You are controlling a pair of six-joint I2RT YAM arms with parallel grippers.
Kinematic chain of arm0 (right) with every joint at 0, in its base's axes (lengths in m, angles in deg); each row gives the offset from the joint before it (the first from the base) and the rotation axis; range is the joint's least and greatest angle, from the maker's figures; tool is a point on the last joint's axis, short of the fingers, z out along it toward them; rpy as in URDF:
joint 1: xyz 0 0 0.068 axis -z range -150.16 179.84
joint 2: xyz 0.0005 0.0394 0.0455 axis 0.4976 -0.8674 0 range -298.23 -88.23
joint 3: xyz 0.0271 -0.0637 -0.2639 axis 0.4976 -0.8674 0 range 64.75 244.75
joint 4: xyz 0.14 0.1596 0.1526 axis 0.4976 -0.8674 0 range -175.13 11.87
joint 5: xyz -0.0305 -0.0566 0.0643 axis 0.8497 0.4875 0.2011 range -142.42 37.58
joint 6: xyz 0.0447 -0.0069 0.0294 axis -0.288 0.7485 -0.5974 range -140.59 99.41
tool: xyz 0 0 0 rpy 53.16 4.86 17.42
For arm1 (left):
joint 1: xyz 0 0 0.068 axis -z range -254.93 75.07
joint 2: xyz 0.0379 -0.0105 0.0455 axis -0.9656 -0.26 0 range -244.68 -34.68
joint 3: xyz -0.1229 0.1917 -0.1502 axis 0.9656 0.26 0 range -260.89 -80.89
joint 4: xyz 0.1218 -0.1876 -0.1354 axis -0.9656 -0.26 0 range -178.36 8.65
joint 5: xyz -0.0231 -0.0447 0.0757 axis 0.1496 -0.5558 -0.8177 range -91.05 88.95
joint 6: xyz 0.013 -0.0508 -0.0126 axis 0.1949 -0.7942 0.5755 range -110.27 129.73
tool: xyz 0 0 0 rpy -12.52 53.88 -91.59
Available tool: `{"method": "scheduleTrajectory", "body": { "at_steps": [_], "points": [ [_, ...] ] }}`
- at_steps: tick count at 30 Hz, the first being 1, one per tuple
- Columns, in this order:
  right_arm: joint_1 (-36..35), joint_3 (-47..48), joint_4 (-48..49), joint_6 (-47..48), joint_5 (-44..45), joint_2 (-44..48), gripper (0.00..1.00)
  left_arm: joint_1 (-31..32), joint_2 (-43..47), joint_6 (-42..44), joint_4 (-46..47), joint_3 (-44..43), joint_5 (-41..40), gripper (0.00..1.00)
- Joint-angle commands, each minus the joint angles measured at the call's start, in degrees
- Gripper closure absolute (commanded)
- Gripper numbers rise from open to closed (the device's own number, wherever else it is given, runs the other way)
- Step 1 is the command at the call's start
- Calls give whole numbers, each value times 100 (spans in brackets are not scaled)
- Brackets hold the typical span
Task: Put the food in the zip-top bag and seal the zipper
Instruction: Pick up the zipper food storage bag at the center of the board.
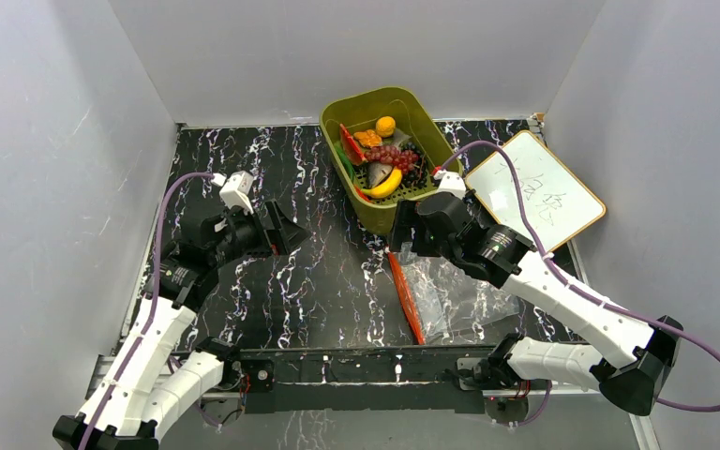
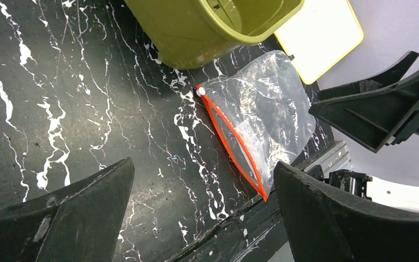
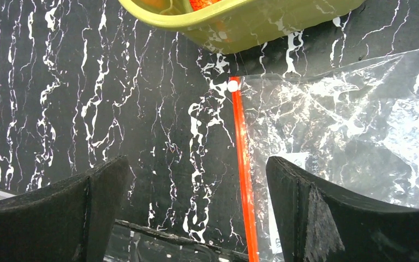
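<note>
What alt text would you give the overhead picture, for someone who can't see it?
Over a black marbled table, a robot's left claw and right claw hang open and empty. Beyond them an olive-green basket holds toy food, including a banana and grapes. A clear zip-top bag with a red-orange zipper lies flat near the right claw.

Open tabletop lies left of the zip-top bag, while the basket walls off its far end.
</note>
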Motion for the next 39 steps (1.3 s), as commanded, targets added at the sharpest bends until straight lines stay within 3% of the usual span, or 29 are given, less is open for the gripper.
{"method": "scheduleTrajectory", "body": {
  "at_steps": [1,12,18,21,26,39],
  "points": [
    [-40,0,123,-9,-161,96,3,-33,62,-34,2,-1,-127,2],
    [-42,-187,177,-127,-573,-34,9,-37,233,266,-284,18,-645,2],
    [-42,-327,198,-95,-944,-280,29,-33,396,477,-296,113,-953,2],
    [-50,-446,263,-22,-1150,-449,45,-33,496,587,-209,237,-1122,2],
    [-161,-636,322,-37,-1049,-726,58,-35,664,762,18,645,-1478,2],
    [-236,-624,421,75,-146,-1830,64,-41,802,1061,298,792,-1009,2]
  ]
}}
